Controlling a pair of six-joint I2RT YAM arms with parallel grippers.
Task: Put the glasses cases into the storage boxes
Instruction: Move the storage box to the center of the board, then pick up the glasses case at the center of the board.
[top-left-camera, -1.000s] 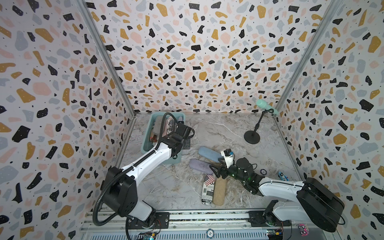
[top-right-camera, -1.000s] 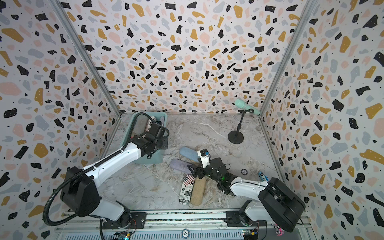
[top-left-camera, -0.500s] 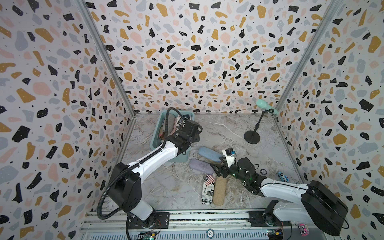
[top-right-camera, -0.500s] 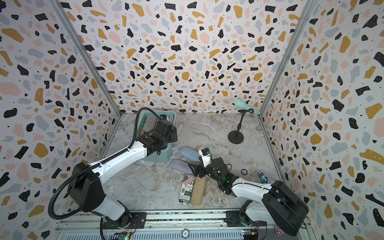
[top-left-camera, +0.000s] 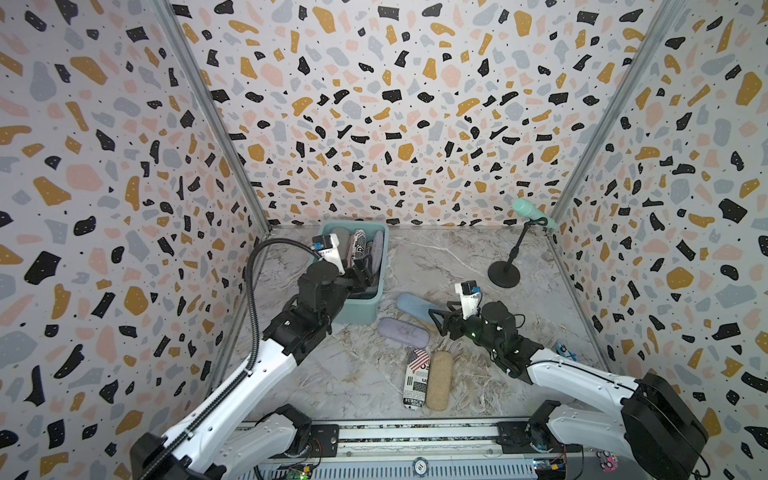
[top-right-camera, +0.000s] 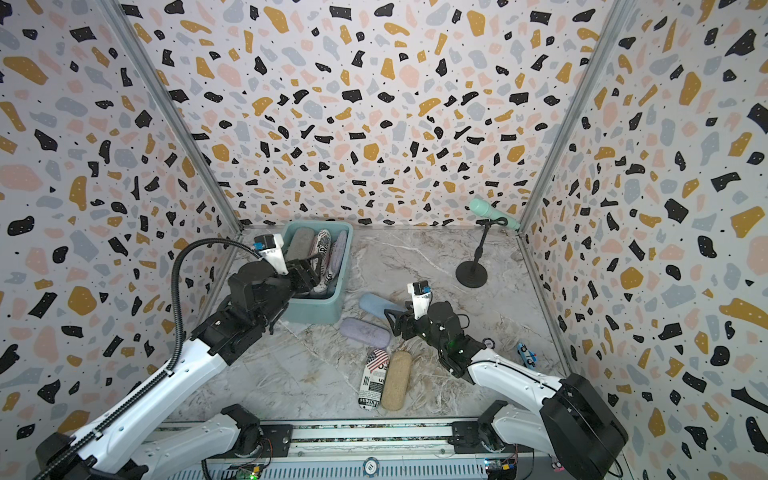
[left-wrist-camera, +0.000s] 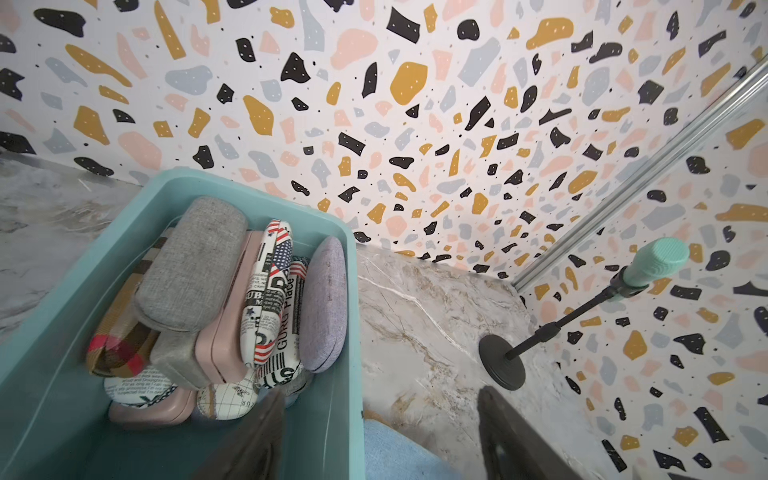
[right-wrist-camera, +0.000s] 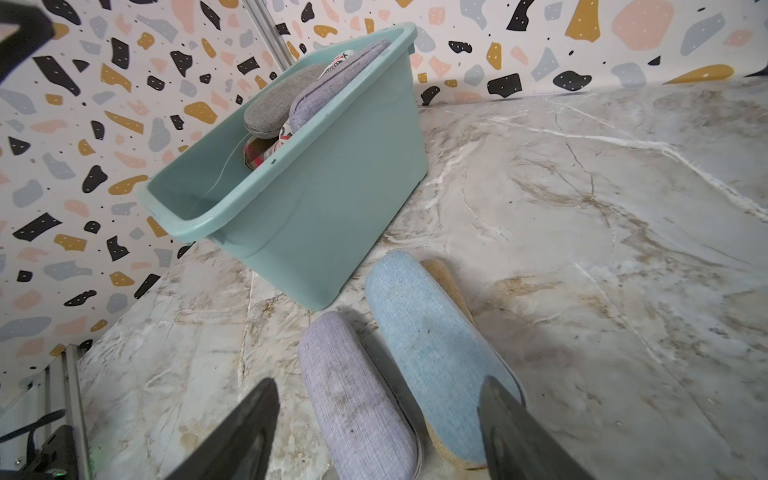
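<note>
The teal storage box (top-left-camera: 358, 311) (top-right-camera: 316, 311) stands at the back left and holds several glasses cases: grey (left-wrist-camera: 193, 262), newsprint with flags (left-wrist-camera: 270, 291), lavender (left-wrist-camera: 323, 303), pink and plaid. On the floor lie a light blue case (top-left-camera: 415, 304) (right-wrist-camera: 432, 336), a lavender case (top-left-camera: 403, 332) (right-wrist-camera: 353, 399), a flag newsprint case (top-left-camera: 417, 378) and a tan case (top-left-camera: 439, 380). My left gripper (top-left-camera: 365, 270) (left-wrist-camera: 381, 392) hangs open and empty over the box's near right rim. My right gripper (top-left-camera: 436, 321) (right-wrist-camera: 379, 381) is open, low over the near ends of the lavender and light blue cases.
A mint microphone (top-left-camera: 532, 210) on a black stand (top-left-camera: 503, 276) occupies the back right corner. A small blue toy (top-left-camera: 565, 351) lies by the right wall. Terrazzo walls close in three sides, and a metal rail (top-left-camera: 415, 432) runs along the front.
My left gripper has opened and risen over the box. The right gripper has risen a little and moved away from the lavender case with its jaws a little narrower.
</note>
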